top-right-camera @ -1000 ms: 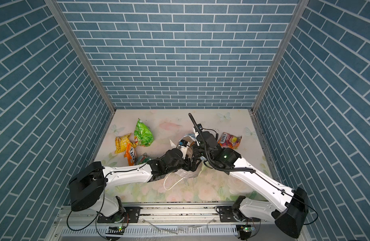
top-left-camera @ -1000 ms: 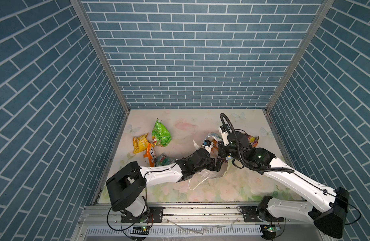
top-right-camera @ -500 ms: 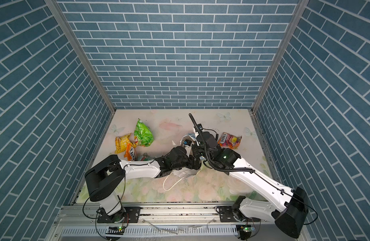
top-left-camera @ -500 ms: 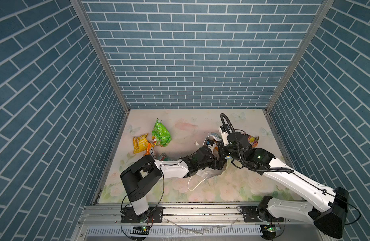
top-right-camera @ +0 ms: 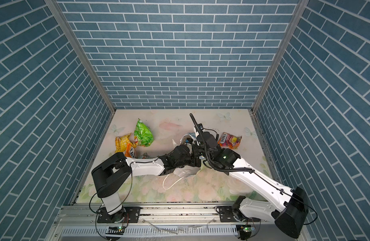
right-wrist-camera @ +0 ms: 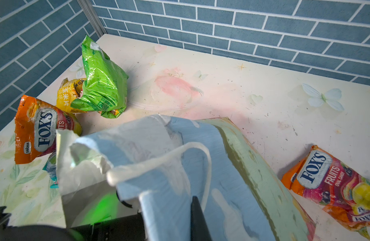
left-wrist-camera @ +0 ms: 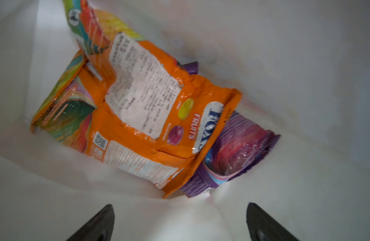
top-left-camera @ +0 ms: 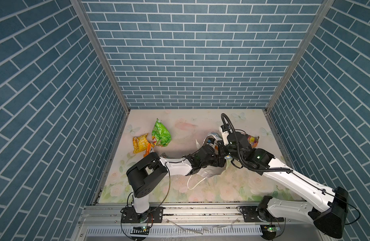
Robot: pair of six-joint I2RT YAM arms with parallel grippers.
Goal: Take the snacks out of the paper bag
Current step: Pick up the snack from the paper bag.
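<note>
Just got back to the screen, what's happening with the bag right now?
The right gripper is shut on the rim of the paper bag, holding it. The left gripper is inside the bag, open, facing an orange candy pack and a purple pack, neither grasped. Out on the table: a green chip bag, a yellow bag, a second orange pack and a fruit candy pack.
</note>
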